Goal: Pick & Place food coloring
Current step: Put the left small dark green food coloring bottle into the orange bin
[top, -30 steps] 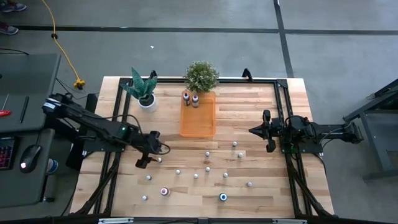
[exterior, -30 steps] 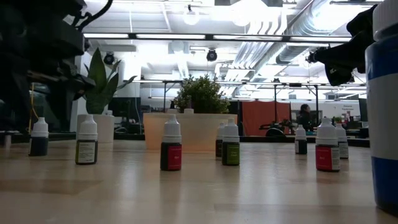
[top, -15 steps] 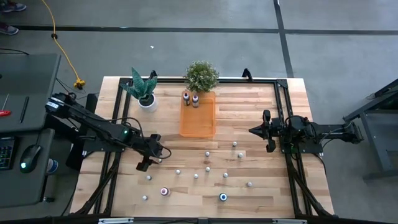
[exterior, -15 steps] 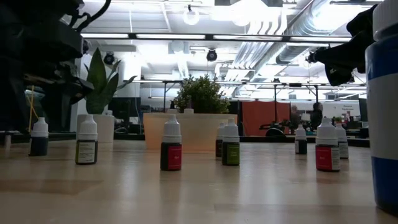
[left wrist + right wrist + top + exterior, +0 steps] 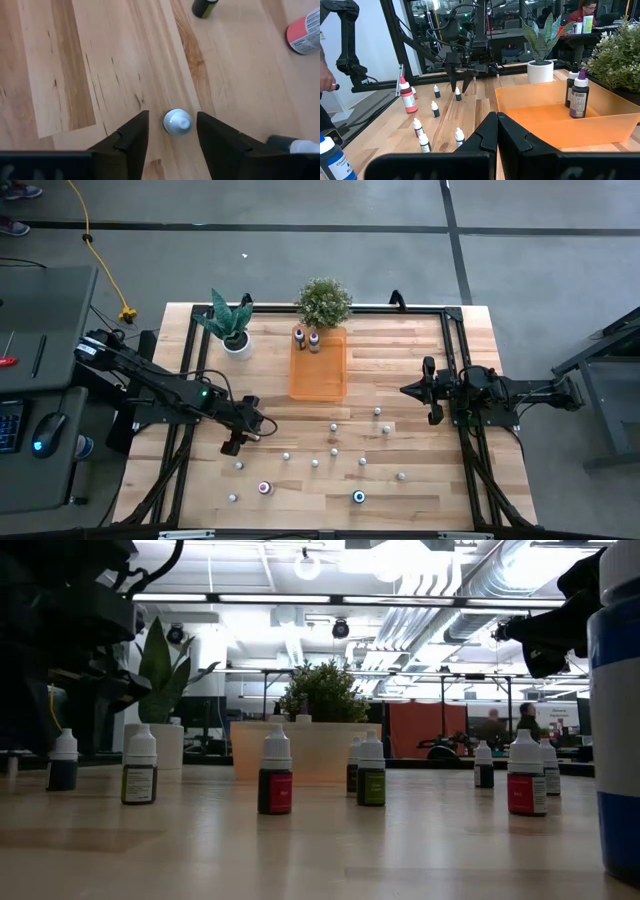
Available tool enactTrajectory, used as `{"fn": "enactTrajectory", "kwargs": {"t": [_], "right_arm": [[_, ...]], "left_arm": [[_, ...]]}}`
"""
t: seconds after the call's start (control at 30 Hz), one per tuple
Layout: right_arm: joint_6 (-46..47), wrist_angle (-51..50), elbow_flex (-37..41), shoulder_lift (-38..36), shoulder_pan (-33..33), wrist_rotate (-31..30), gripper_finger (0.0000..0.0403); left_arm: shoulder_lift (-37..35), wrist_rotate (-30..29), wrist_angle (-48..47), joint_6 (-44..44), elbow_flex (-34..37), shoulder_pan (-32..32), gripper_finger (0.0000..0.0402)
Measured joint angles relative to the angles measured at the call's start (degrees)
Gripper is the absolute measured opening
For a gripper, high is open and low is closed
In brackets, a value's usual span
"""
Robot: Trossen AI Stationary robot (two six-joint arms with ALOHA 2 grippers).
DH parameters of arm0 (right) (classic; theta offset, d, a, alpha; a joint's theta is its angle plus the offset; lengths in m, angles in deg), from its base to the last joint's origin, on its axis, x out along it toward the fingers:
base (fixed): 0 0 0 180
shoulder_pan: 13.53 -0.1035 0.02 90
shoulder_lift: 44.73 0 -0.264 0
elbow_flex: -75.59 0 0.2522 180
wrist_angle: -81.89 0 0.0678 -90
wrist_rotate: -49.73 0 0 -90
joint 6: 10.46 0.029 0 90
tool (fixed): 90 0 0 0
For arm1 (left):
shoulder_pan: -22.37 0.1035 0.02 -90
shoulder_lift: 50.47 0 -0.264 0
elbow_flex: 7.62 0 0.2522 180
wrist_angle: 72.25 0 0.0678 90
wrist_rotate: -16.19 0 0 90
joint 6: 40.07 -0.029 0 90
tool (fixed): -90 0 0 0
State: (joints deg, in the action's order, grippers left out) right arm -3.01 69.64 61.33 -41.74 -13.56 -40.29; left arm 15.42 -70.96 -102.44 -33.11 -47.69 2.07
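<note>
Tiny white-capped food coloring bottle [image 5: 177, 122] standing upright on the pale wooden desk [image 5: 115, 65], cap pointing straight up, long axis vertical, centred between the dark fingers [image 5: 132, 137] of the left gripper [image 5: 172, 131]. Fingers spread either side, not touching the cap. Right gripper [image 5: 497, 131] clenched beside the orange rectangular plastic tray [image 5: 600, 127].

Left tool [image 5: 172, 132] agape; right tool [image 5: 497, 125] shut.

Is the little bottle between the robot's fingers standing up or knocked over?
Standing up: the bottle shows its round white cap from above.
</note>
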Motion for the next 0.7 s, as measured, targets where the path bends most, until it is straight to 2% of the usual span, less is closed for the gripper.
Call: {"fn": "enactTrajectory", "kwargs": {"t": [0.53, 0.7], "right_arm": [[0.0, 0.01, -0.01, -0.02, -0.01, 0.0, 0.0], [0.0, 0.01, 0.0, -0.02, -0.02, 0.0, 0.0]], "left_arm": [[-0.02, 0.02, 0.33, 0.0, -0.02, 0.02, 0.0049], [-0.04, 0.07, 0.55, 0.0, -0.04, 0.02, 0.0031]]}}
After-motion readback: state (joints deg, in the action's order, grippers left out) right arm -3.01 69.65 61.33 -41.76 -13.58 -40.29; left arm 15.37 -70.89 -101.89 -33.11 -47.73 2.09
